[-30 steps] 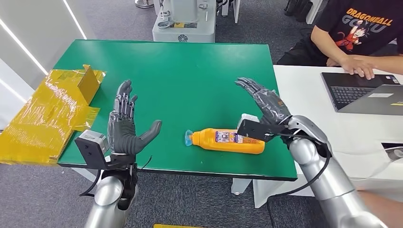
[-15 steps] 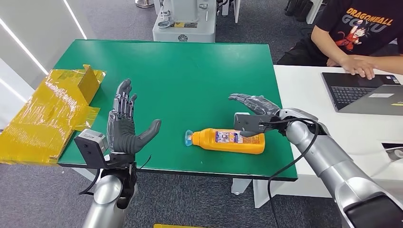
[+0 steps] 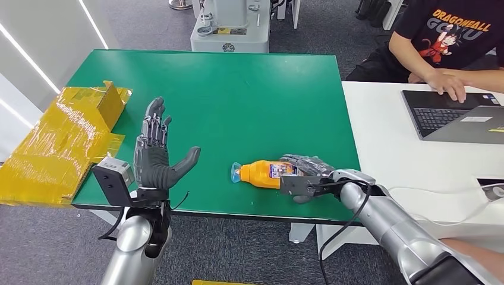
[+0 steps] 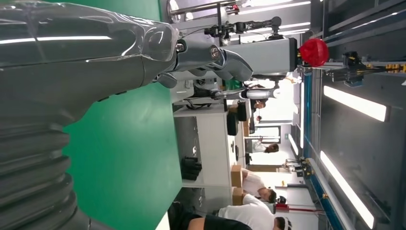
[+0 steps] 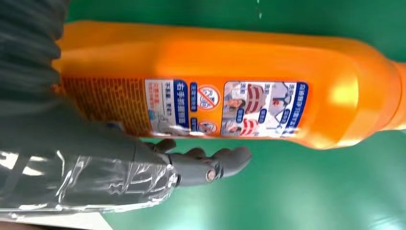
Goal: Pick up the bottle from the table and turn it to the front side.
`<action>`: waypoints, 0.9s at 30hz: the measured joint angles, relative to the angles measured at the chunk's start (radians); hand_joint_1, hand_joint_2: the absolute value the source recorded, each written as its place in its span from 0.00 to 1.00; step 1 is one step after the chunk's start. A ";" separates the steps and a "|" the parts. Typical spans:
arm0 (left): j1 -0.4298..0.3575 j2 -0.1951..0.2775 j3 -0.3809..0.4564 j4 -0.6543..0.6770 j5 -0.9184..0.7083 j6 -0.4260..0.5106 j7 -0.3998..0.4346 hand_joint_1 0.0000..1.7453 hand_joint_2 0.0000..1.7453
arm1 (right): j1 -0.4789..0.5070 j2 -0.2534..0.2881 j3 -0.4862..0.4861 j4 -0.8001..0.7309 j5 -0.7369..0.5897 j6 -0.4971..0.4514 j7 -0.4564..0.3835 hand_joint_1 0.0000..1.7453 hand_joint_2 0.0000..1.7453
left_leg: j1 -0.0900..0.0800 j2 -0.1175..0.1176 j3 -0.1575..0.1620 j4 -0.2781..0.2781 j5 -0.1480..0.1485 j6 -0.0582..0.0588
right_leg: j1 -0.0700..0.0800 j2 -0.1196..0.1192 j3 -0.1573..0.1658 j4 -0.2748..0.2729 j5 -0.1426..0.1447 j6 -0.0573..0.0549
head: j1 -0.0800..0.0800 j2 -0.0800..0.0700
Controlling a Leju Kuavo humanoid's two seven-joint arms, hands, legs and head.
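Green tabletop (image 3: 238, 89) in an office, head view: orange bottle (image 3: 261, 173) lies flat near the front edge, cap away from the right hand (image 3: 304, 171). Right fingers (image 3: 297, 160) lie over the bottle's base end; can't tell whether they've closed on it. Left hand (image 3: 156, 155) is raised, fingers open, holding nothing, well apart from the bottle. Yellow wrapped box (image 3: 65, 139) sits to the left of the left hand. Person (image 3: 457, 41) at a laptop (image 3: 454, 116) beyond the right hand.

Left wrist view: left fingers (image 4: 210, 57) close together, tips against the room.

Right wrist view: bottle (image 5: 230, 81) label up, one right finger (image 5: 210, 167) alongside it.
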 joint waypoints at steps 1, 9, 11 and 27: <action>-0.001 0.000 -0.001 0.002 0.003 0.001 0.000 0.00 1.00 | 0.000 0.000 0.002 0.002 0.000 0.000 0.007 0.00 1.00 | 0.000 0.000 0.000 0.000 0.000 0.000 | 0.000 0.000 0.000 0.000 0.000 0.000 | 0.000 0.000; -0.008 0.006 -0.020 0.026 0.016 0.008 0.003 0.00 1.00 | -0.010 -0.003 0.047 0.009 0.062 -0.019 0.066 0.00 1.00 | 0.000 0.000 0.000 0.000 0.000 0.000 | 0.000 0.000 0.001 0.000 0.000 0.000 | 0.000 0.000; -0.008 0.006 -0.022 0.030 0.016 0.009 0.003 0.00 1.00 | -0.010 -0.003 0.061 0.012 0.080 -0.043 0.087 0.00 1.00 | 0.000 0.000 0.001 0.000 0.000 0.000 | 0.000 0.000 0.001 0.000 0.000 0.000 | 0.000 0.000; -0.022 0.004 -0.038 0.051 0.002 -0.002 0.024 0.00 1.00 | 0.008 -0.016 0.123 0.033 0.209 -0.231 0.262 0.99 1.00 | 0.000 0.002 0.002 0.000 0.000 0.000 | 0.000 0.002 0.002 -0.001 0.000 0.000 | 0.000 0.000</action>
